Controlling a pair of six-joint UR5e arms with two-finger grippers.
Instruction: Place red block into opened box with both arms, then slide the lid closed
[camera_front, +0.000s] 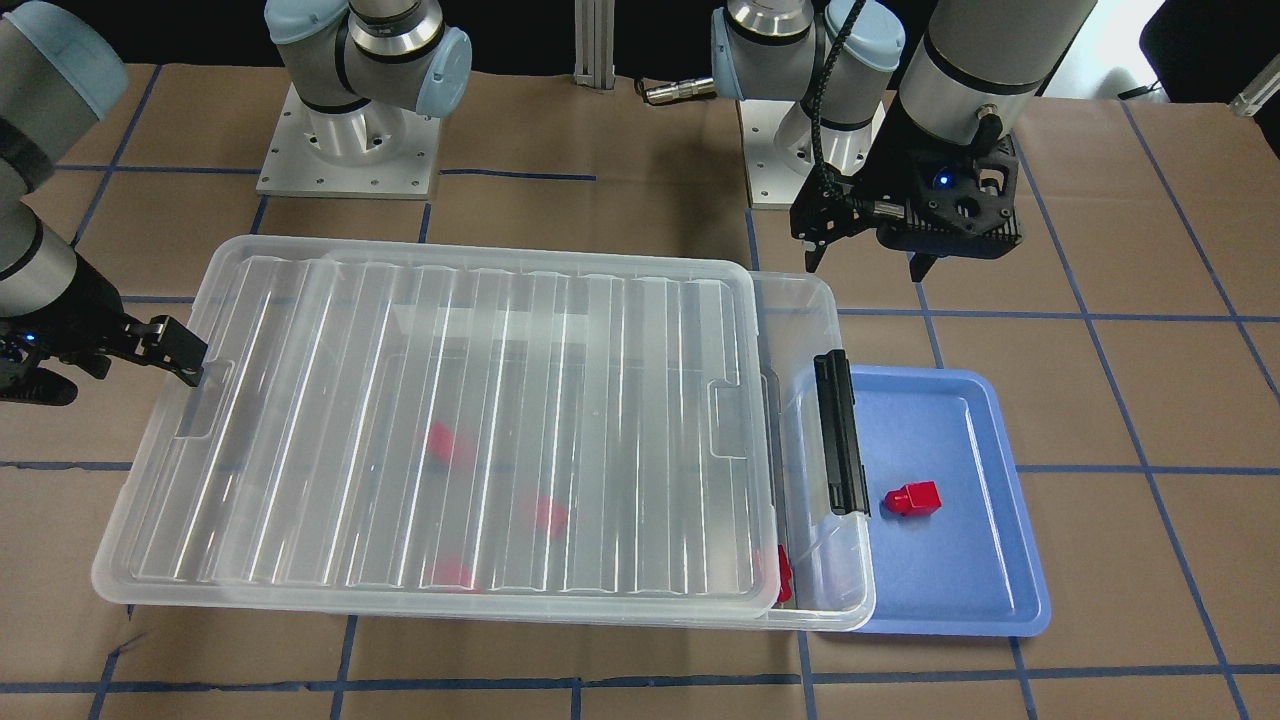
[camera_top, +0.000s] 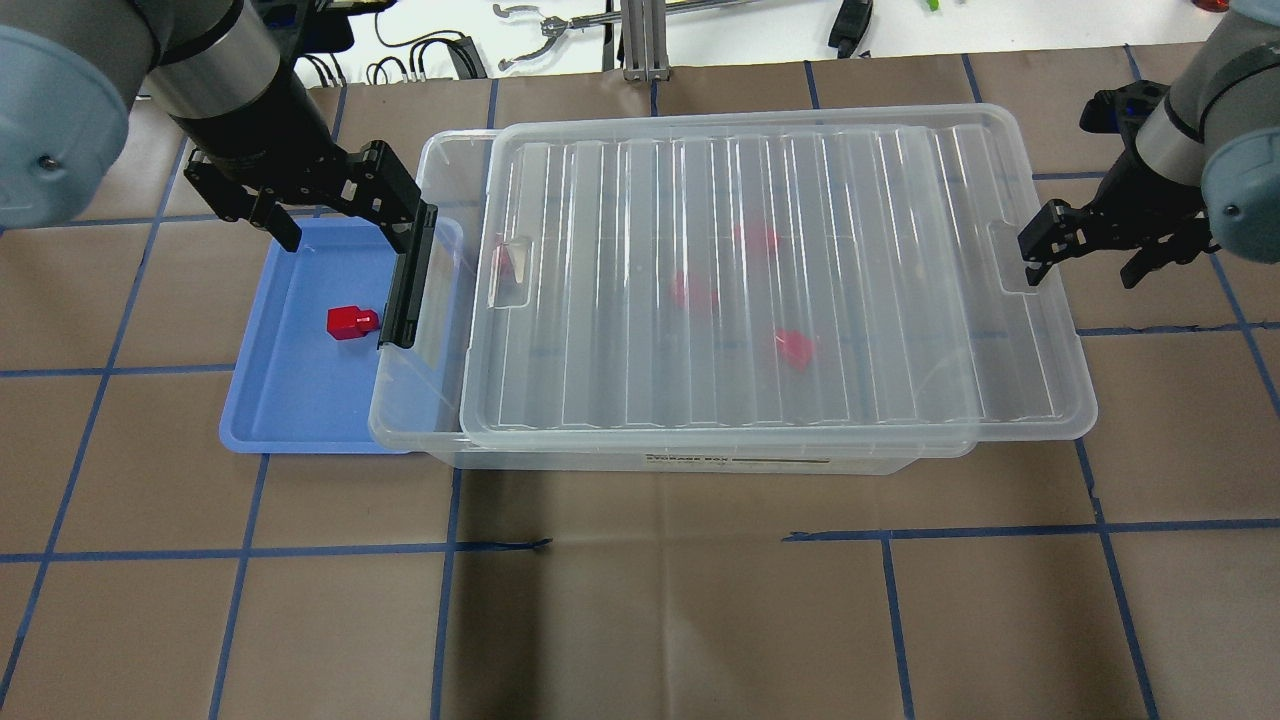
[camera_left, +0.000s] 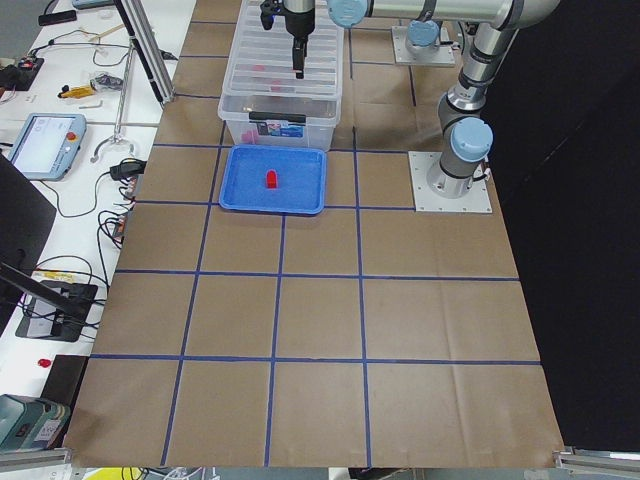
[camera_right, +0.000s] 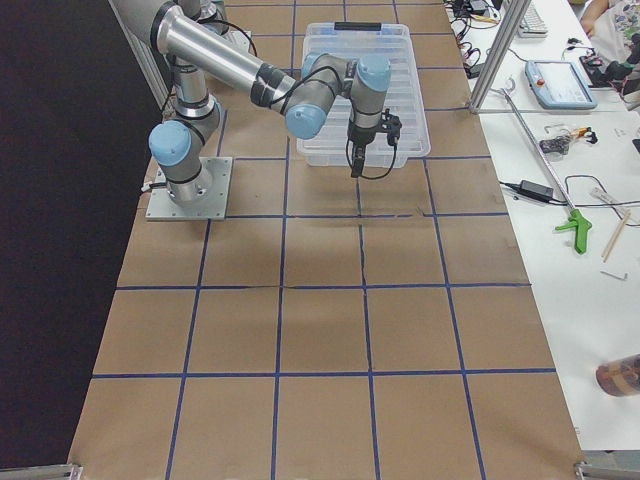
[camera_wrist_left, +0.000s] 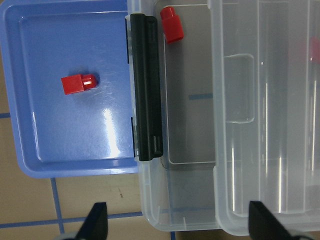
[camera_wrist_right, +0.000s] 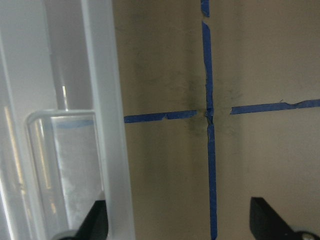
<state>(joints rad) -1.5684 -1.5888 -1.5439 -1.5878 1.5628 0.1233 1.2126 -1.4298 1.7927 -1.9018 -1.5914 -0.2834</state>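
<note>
"Checking in: where is the red block (camera_top: 350, 321) sitting?"

"I'm seeing one lying in the blue tray (camera_top: 290, 400), near the box's (camera_top: 410, 400) black clip bar (camera_top: 405, 290) — others are showing blurred under the lid (camera_top: 780, 290). The lid is covering most of the box, leaving a strip uncovered at the clip end."

"Grippers?"

"I'm reading the left gripper (camera_top: 348, 232) hovering there, fingers spread wide. The right gripper (camera_top: 1085, 268) is spread wide too — one finger at the lid's far tab."
</note>
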